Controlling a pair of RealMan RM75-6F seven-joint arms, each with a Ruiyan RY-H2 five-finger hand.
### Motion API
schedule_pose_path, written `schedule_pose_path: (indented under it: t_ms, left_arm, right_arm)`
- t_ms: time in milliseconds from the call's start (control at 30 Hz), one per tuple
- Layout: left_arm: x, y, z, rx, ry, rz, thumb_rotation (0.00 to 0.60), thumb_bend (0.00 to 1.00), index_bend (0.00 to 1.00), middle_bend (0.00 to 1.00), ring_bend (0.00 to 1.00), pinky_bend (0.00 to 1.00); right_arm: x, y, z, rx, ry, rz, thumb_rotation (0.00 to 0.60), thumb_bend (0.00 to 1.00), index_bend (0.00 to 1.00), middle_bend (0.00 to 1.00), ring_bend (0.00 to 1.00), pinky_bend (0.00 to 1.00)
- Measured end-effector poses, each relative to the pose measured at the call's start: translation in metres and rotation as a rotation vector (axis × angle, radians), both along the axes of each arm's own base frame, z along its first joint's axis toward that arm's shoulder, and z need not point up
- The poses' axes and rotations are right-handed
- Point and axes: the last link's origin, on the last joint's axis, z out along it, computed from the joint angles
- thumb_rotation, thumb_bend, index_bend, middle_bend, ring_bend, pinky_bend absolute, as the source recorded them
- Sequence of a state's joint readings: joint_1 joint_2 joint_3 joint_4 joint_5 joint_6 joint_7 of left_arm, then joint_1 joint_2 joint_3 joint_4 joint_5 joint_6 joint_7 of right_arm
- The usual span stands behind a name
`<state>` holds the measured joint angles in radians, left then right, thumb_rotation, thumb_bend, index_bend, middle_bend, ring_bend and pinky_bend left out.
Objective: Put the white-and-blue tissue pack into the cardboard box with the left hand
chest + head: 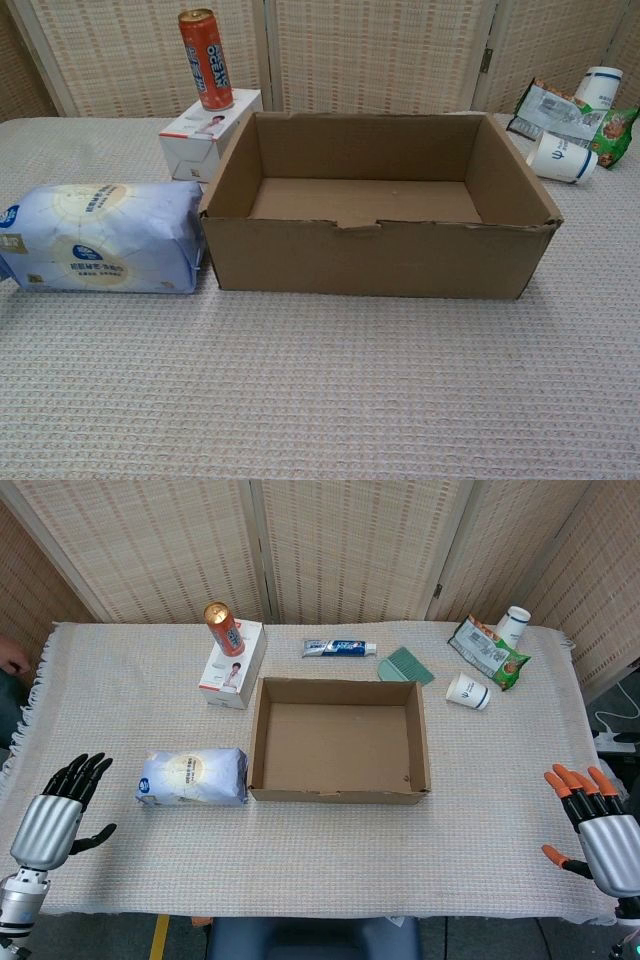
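Note:
The white-and-blue tissue pack (pixel 192 777) (pixel 100 237) lies flat on the cloth, just left of the cardboard box (pixel 340 794) (pixel 380 260) and almost touching its left wall. The box is open-topped with nothing inside. My left hand (pixel 55 815) hovers at the table's front left, fingers spread and holding nothing, a short way left of the pack. My right hand (pixel 595 825) is at the front right edge, orange-tipped fingers spread, far from the box. Neither hand shows in the chest view.
A red can (pixel 224 628) stands on a white carton (pixel 232 670) behind the box's left corner. A toothpaste tube (pixel 340 648), a green comb (pixel 405 666), two paper cups (pixel 468 691) (pixel 514 623) and a snack bag (pixel 488 652) lie along the back.

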<state>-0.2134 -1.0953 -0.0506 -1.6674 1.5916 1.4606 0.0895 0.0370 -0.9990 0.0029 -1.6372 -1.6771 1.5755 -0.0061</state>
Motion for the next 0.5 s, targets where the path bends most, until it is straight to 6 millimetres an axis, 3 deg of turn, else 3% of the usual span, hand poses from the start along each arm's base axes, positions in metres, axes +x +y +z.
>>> schedule_pose_path:
  t_ms: [500]
  left_arm:
    - [0.0066, -0.0006, 0.0081, 0.004, -0.003, -0.011, 0.6, 0.18, 0.02, 0.05, 0.02, 0.15]
  right_arm:
    - [0.0014, 0.0003, -0.0008, 0.0, 0.0, 0.004, 0.6, 0.0, 0.06, 0.03, 0.0, 0.0]
